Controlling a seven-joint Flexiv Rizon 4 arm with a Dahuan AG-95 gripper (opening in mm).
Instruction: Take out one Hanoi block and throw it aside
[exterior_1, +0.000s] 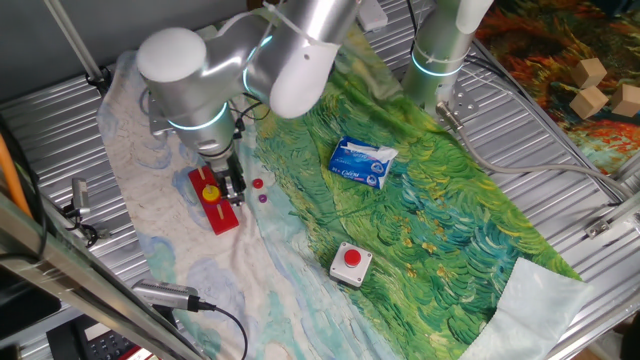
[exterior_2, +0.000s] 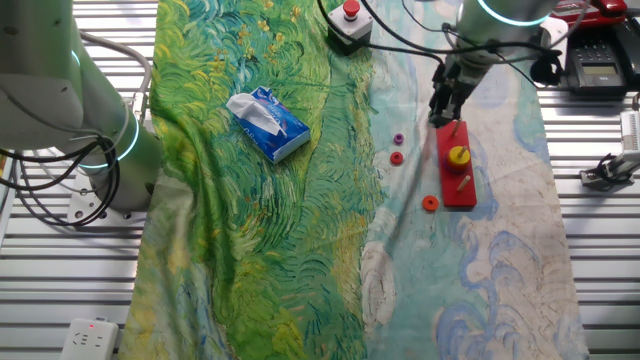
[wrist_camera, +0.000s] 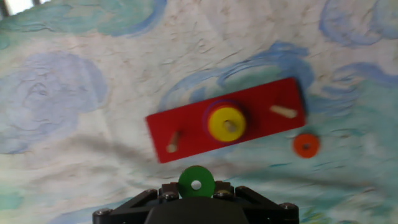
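— Item one, the gripper (wrist_camera: 196, 194)?
— Above the table's painted cloth (exterior_1: 470, 220), at one end of the red board (wrist_camera: 227, 127). In the hand view the green Hanoi block (wrist_camera: 196, 182) sits right at the fingertips, flat face to the lens, centre hole visible. The jaws stand narrow, closed on it. In the fixed views the fingers are too small to read, and the green disc cannot be made out there.

— Item two, the board?
— Red, rectangular, flat on the pale part of the cloth. Three pegs; the middle one carries the yellow disc (wrist_camera: 226, 122), with a thin purple edge showing beneath it. The two outer pegs (wrist_camera: 283, 111) are bare wood.

— Loose pieces?
— Orange disc (wrist_camera: 305, 145) on the cloth just beside the board. In the other fixed view, a small red disc (exterior_2: 396, 158) and a purple one (exterior_2: 398, 139) near the board's long side, apart from each other.

— Remainder?
— Blue-and-white tissue pack (exterior_1: 361, 162) on the green swirls, well apart from the board. Red push button (exterior_1: 351, 262) in a pale housing, well in from the cloth's edges. Wooden blocks (exterior_1: 590, 85) far off at the corner
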